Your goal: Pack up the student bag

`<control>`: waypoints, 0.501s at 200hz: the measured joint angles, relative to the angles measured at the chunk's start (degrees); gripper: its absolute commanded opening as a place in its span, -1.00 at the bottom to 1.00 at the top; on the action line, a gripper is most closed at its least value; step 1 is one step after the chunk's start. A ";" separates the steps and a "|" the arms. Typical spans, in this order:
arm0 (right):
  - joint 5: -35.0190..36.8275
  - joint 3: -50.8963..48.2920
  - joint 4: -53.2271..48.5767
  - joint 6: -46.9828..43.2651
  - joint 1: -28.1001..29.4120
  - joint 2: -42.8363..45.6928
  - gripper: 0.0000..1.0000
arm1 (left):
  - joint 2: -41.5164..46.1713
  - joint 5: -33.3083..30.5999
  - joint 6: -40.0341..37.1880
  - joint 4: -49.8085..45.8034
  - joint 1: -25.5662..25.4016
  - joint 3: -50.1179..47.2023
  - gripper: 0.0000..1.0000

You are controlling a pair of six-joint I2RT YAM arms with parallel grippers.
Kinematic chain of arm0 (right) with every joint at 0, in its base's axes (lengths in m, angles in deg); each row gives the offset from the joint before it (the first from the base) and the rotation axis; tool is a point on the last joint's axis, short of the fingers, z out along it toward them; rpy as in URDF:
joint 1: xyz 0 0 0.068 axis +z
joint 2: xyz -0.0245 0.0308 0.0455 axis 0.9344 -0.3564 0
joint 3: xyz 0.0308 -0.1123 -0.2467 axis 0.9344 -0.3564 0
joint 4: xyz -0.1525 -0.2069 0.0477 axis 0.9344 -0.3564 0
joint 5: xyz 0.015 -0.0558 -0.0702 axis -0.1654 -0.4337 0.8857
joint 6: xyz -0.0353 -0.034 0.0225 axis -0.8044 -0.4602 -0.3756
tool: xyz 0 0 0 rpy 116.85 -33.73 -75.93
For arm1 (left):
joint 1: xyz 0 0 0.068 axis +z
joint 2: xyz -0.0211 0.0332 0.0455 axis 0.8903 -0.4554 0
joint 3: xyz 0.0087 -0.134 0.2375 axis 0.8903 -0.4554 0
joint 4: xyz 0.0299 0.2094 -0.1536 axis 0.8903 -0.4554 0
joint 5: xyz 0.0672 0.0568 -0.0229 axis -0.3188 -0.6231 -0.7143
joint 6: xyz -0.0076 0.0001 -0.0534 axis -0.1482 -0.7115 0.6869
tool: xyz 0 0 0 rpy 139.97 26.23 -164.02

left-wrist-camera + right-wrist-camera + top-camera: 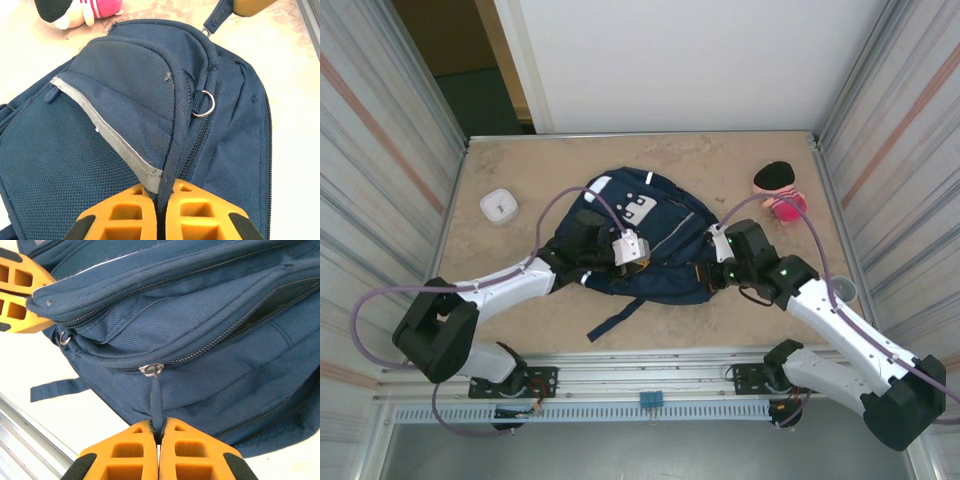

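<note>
- Student bag (650, 240): navy fabric, lying flat in the middle of the table (520, 160) between the two arms, with a loose strap (615, 318) trailing toward the near edge.
- Left gripper (162, 192): fingers pressed together on a raised fabric ridge beside the zip. This looks like an anchoring hold, keeping the bag from sliding while the zip is worked.
- Right gripper (158, 432): fingers pressed together on the zip pull (155, 397), which runs taut up to the slider (151, 370). Judged to be set for drawing the compartment open so that packing can begin.
- Zip line: closed on one side of the slider; a dark gap shows further along toward the right of the right wrist view.
- Metal ring (203, 104): hanging from a small fabric loop beside the zip, untouched.
- Plush toy (778, 190): pink and black, on the table just beyond the bag's far right corner; probably waiting to be packed.
- White box (498, 206): small, well apart to the left.
- Markings: white patch (638, 207) on the bag's front carries dark shapes that are not readable; the lettering on the zip pull is too blurred to read. No brand is identifiable.
</note>
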 measured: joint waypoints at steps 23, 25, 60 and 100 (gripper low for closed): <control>-0.07 0.00 0.92 -0.79 0.37 -2.27 -0.87 | 0.02 0.79 0.00 -0.04 0.37 0.00 -1.00; -0.09 0.00 1.09 -0.79 0.44 -2.62 -0.86 | 0.02 0.83 0.00 -0.04 0.37 0.00 -1.00; -0.66 0.00 2.62 -1.44 0.52 -6.95 -0.74 | 0.07 1.27 -0.02 -0.26 0.37 -0.11 -1.00; -0.94 0.00 4.46 -2.14 0.17 -8.59 -0.65 | 0.70 1.29 -0.24 -1.16 0.55 -0.31 -1.00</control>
